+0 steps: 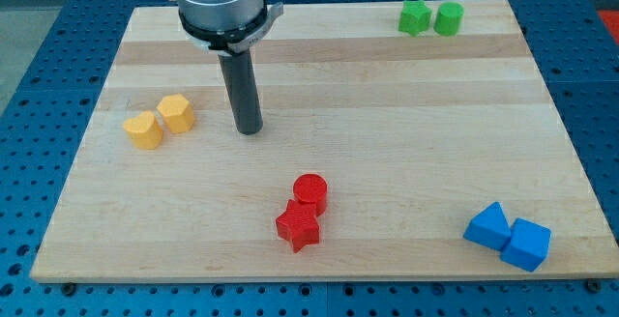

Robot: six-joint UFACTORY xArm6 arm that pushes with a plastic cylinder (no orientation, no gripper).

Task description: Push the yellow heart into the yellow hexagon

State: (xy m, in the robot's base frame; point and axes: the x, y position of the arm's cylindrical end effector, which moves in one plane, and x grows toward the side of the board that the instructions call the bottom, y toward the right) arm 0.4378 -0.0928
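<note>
The yellow heart [144, 130] lies at the view's left side of the wooden board. The yellow hexagon [177, 113] sits just up and to the right of it, touching or nearly touching it. My tip [250, 130] rests on the board to the right of both yellow blocks, about a block's width and a half from the hexagon, touching neither.
A red cylinder [310, 191] and a red star [298, 226] sit together at the view's bottom centre. Two blue blocks [487, 227] [527, 244] lie at the bottom right. A green star-like block [415, 17] and a green cylinder [448, 18] stand at the top right.
</note>
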